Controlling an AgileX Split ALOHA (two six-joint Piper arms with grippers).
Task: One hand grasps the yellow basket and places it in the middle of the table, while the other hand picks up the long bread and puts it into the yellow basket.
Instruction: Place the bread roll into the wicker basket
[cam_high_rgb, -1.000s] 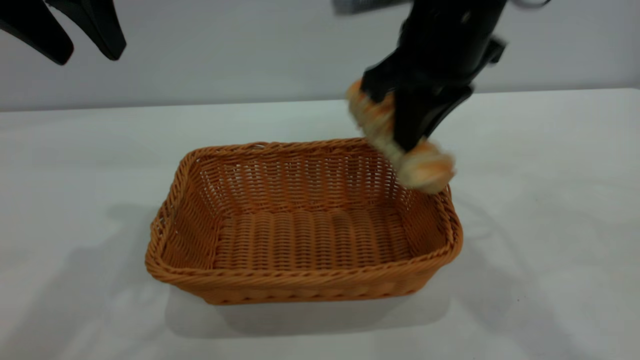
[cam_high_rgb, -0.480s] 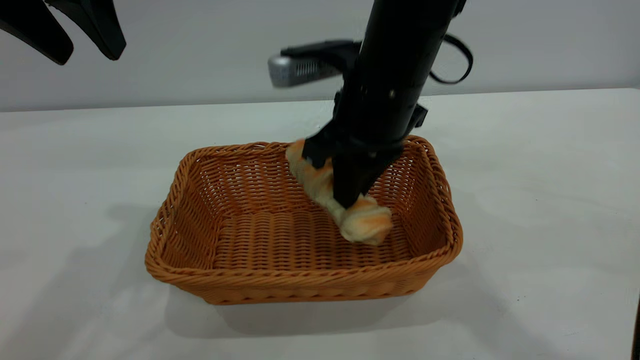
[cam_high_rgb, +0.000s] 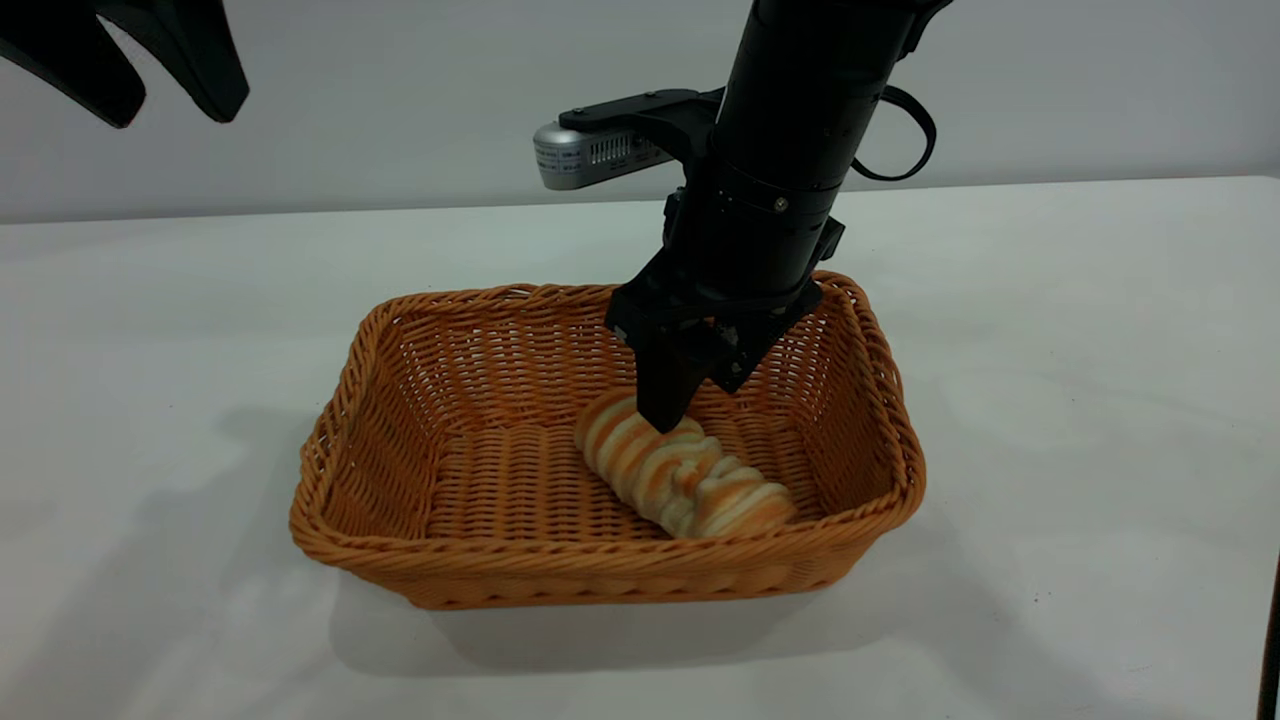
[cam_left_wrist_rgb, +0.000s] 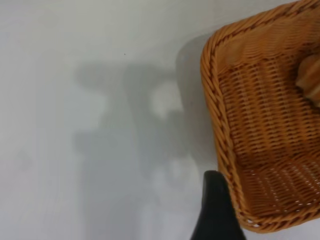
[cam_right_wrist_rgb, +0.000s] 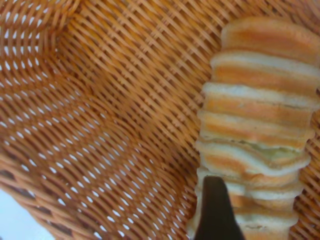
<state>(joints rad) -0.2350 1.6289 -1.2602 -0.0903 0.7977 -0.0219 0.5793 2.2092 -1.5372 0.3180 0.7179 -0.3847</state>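
The bread lies in the basket; the right gripper, fingers apart, should lift straight up. Left gripper hangs open, parked.

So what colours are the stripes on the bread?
The long bread has crosswise golden-brown and pale cream stripes, clearest in the right wrist view.

The long bread, carried over the rim earlier, now lies released on the yellow basket's floor beneath the right gripper's parted jaws.
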